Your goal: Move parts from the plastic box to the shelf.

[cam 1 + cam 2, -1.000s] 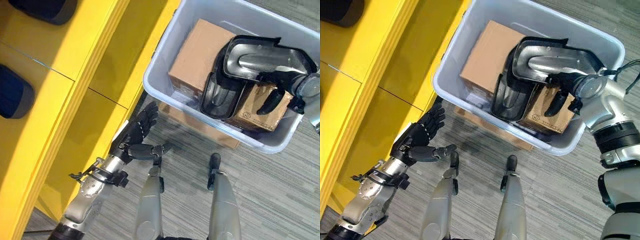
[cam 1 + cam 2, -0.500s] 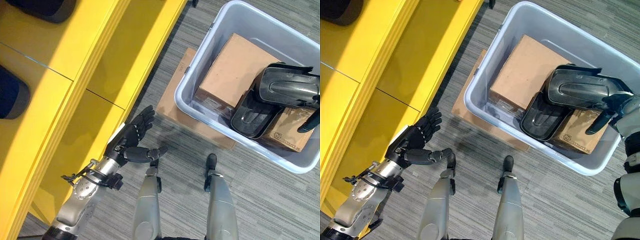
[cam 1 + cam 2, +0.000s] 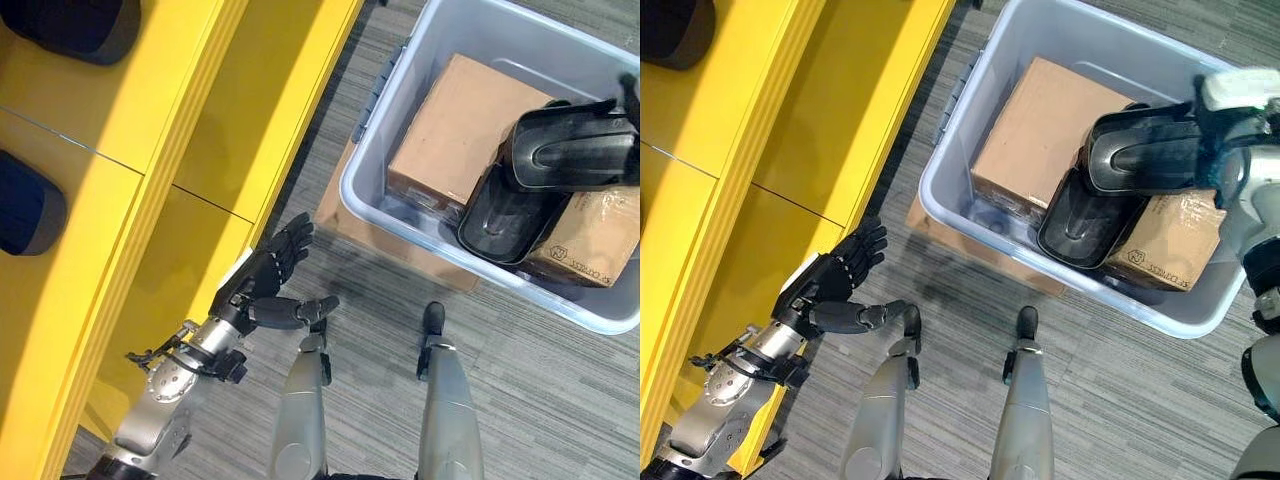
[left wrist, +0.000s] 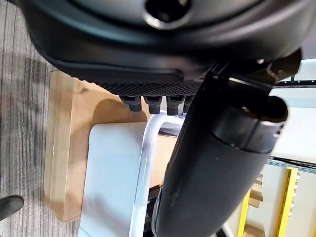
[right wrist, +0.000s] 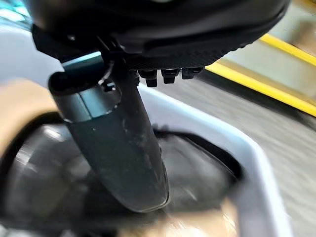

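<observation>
A pale grey plastic box (image 3: 350,185) stands on a cardboard carton, holding two cardboard cartons and two black moulded parts. The upper black part (image 3: 1145,150) lies across the lower one (image 3: 1075,220). My right hand (image 3: 1218,160) sits at the upper part's right end. In the right wrist view its thumb (image 5: 118,148) stretches straight over the part's dark hollow (image 5: 44,168), not curled round it. My left hand (image 3: 262,280) hangs open in the air between the yellow shelf (image 3: 150,150) and the box, holding nothing.
Two dark parts lie on the shelf, one at the top (image 3: 70,20) and one at the left (image 3: 25,205). In the box are a large carton (image 3: 460,120) and a smaller one (image 3: 590,245). A cardboard carton (image 3: 340,215) lies under the box.
The camera has shifted. My right hand has turned at the wrist, so its thumb no longer hangs below the upper black part. The left hand holds the same pose.
</observation>
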Robot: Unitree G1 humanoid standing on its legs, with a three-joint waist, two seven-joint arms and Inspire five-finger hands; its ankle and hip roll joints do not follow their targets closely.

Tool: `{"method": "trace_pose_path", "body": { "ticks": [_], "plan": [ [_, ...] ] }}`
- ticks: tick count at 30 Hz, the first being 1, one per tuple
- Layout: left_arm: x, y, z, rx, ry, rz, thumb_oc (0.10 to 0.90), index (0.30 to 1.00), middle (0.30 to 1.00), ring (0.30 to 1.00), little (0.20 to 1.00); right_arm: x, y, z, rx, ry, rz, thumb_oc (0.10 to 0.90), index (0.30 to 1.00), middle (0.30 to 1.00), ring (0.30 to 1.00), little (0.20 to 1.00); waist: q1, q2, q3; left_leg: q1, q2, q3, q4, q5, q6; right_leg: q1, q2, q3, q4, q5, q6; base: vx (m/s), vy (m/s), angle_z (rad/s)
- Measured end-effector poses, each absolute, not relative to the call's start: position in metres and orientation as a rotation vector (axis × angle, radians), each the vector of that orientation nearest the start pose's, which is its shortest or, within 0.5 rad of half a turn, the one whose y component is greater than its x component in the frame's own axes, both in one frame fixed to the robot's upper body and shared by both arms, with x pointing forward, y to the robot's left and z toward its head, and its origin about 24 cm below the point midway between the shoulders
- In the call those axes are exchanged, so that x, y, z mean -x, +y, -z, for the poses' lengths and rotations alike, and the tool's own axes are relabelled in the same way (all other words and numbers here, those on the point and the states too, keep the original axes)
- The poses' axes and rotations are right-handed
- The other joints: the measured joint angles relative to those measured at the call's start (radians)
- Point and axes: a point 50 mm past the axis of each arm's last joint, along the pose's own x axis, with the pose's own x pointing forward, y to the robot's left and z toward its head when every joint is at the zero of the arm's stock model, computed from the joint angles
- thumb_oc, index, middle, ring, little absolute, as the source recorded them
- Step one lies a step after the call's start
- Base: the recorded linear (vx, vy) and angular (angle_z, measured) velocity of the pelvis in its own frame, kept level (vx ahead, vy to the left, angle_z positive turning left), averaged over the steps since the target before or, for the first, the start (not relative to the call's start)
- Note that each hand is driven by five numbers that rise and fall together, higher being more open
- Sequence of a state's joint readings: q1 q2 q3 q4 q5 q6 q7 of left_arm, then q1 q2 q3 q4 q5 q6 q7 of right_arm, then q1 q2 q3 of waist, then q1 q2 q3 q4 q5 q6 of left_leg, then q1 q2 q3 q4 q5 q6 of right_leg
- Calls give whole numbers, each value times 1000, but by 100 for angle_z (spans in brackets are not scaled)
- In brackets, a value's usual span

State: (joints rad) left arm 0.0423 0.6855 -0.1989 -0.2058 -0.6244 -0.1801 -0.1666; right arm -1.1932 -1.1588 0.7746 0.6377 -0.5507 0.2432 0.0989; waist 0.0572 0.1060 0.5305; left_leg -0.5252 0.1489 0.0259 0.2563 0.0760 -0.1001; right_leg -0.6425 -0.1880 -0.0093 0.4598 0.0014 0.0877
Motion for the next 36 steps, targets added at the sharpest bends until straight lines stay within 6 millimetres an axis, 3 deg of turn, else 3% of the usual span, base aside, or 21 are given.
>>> {"method": "trace_pose_path", "body": {
  "ticks": [8,11,13,16,18,21,27,28,33,36],
  "plan": [
    [-236,196,-106,-28,-190,457,900,1000,1000,1000,1000,-356,-282,-318,1890,-65,371,900,1000,1000,1000,1000,-1,1,0,3,-9,2,0,-1,1,2,-8,5,1,0,0,2,49,1],
    [-236,195,-106,-26,-193,458,900,1000,1000,1000,1000,-357,-271,-315,1807,-109,378,900,1000,1000,1000,1000,-2,1,0,7,-12,5,1,-1,1,3,-10,12,0,-1,-2,4,39,-3],
    [-236,195,-106,-24,-194,456,900,1000,1000,1000,1000,-359,-265,-308,1690,-131,378,900,1000,1000,1000,1000,-4,1,0,11,-12,12,1,-1,1,3,-9,18,-2,-1,-2,2,45,-7],
    [-237,189,-105,16,-208,449,900,1000,1000,1000,1000,-362,-252,-287,1335,-149,389,900,1000,1000,1000,1000,-5,2,-1,20,-13,22,-3,-2,3,5,-9,28,-8,-1,-2,8,60,-7],
    [-238,188,-106,14,-209,456,900,1000,1000,1000,1000,-365,-246,-276,1238,-142,373,900,1000,1000,1000,1000,-9,3,0,20,-13,24,-3,-2,3,3,-9,31,-8,-1,-2,15,99,-3],
    [-240,185,-107,39,-219,428,900,1000,1000,1000,1000,-365,-230,-251,879,-182,407,900,1000,1000,1000,1000,-28,9,1,24,-14,28,-12,-2,3,4,-9,34,-13,-1,-1,24,114,-3],
    [-244,171,-104,106,-222,384,900,1000,1000,1000,1000,-347,-201,-210,433,-268,479,900,1000,1000,1000,1000,-55,26,1,56,-31,73,-38,-5,9,5,-17,79,-24,12,20,27,166,-14],
    [-245,167,-103,128,-222,372,900,1000,1000,1000,1000,-338,-196,-199,339,-294,490,900,1000,1000,1000,1000,-78,29,1,65,-37,82,-40,-6,10,11,-22,87,-31,15,25,25,289,-13],
    [-246,159,-100,127,-224,344,900,1000,1000,1000,1000,-327,-187,-181,281,-300,491,900,1000,1000,1000,1000,-131,37,-2,99,-51,116,-73,-1,20,25,-30,118,-61,26,41,9,168,-13],
    [-249,154,-98,144,-232,340,900,1000,1000,1000,1000,-327,-186,-178,287,-306,514,900,1000,1000,1000,1000,-138,37,-2,107,-52,122,-75,1,21,28,-31,124,-63,29,42,15,138,-5]
  ]
}}
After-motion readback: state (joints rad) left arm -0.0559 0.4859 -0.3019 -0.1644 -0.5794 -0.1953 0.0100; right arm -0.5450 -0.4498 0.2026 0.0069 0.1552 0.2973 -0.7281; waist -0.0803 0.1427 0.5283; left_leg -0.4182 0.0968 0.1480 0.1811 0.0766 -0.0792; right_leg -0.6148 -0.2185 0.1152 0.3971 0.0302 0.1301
